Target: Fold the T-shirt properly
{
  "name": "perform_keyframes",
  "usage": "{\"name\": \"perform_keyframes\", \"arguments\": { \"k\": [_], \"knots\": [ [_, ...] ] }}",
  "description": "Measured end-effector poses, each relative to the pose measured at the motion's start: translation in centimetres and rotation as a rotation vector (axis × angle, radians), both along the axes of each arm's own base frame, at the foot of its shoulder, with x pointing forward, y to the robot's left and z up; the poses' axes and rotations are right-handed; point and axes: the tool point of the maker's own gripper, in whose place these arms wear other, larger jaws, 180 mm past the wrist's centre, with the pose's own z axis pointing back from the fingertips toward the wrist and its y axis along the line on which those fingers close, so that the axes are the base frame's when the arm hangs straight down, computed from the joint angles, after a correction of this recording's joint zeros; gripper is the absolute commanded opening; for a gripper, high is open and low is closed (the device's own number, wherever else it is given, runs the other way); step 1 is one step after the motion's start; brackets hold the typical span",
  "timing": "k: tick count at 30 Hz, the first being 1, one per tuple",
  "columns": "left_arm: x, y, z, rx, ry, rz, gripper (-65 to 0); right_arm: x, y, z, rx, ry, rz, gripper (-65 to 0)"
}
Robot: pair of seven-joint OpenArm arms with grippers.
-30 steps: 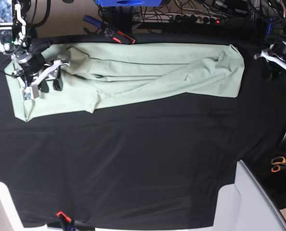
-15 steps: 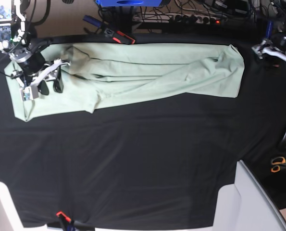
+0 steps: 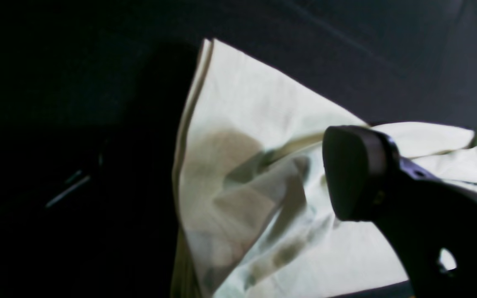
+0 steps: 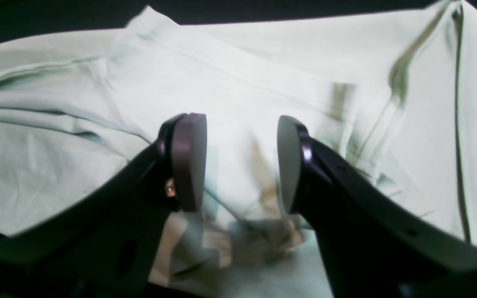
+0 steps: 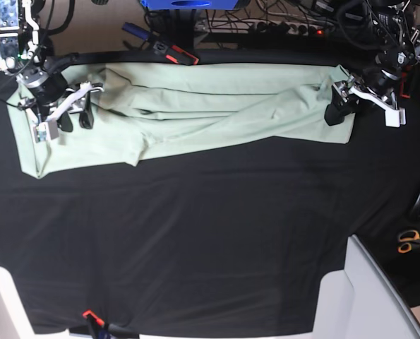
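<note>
The pale mint-green T-shirt [image 5: 210, 106] lies folded lengthwise in a long band across the far part of the black cloth [image 5: 195, 233]. My right gripper [image 5: 75, 120] hovers over the shirt's left end; in the right wrist view its gripper [image 4: 238, 165] is open, with wrinkled fabric showing below the gap. My left gripper [image 5: 340, 106] is open at the shirt's right edge. The left wrist view shows only one dark finger [image 3: 358, 174] above the shirt's [image 3: 255, 186] layered corner; the other finger is lost in darkness.
Orange-handled scissors [image 5: 407, 241] lie at the right edge. A white panel [image 5: 368, 296] stands at the front right corner. A red-and-black tool [image 5: 176, 54], a blue box [image 5: 188, 3] and cables sit behind the shirt. A red clamp [image 5: 91, 316] grips the front edge.
My left arm has swung in from the far right to the shirt's right edge, and its jaws have opened. My right gripper has shifted slightly toward the back.
</note>
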Motion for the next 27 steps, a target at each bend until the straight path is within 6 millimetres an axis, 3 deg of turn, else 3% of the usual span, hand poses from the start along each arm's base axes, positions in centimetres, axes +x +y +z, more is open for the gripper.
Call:
{"name": "perform_keyframes", "arguments": {
  "k": [2, 4, 9, 11, 13, 15, 21, 23, 27],
  "knots": [
    [0.0, -0.7, -0.5, 0.031, 0.019, -0.054, -2.9, 0.0, 0.0, 0.0, 0.000, 0.000, 0.000, -38.3],
    [0.4, -1.5, -0.7, 0.050, 0.019, -0.077, -10.4, 0.0, 0.0, 0.0, 0.000, 0.000, 0.000, -38.3],
    [-0.1, -2.6, -1.5, 0.047, 0.044, -0.094, -43.3, 0.0, 0.4, 0.0, 0.012, 0.000, -0.005, -38.3],
    [-0.5, -2.6, -1.8, 0.048, 0.060, -0.101, -54.6, 0.0, 0.4, 0.0, 0.011, 0.000, -0.005, -38.3],
    [-0.9, -2.8, -2.0, 0.045, 0.071, -0.105, -61.6, 0.0, 0.3, 0.0, 0.010, 0.000, -0.005, -38.3],
    [-0.9, -2.8, -2.0, 0.045, 0.075, -0.106, -65.0, 0.0, 0.3, 0.0, 0.010, 0.000, -0.005, -38.3],
    [-0.4, -2.8, -1.1, 0.105, 0.089, -0.176, -65.0, 0.0, 0.3, 0.0, 0.010, 0.000, -0.005, -38.3],
    [0.4, -2.4, 0.4, 0.150, 0.059, -0.189, -65.0, 0.0, 0.4, 0.0, 0.012, 0.000, -0.005, -38.3],
    [3.4, -1.2, 5.2, 0.257, -0.072, -0.204, -65.0, 0.0, 0.3, 0.0, 0.010, 0.000, -0.005, -38.3]
  ]
}}
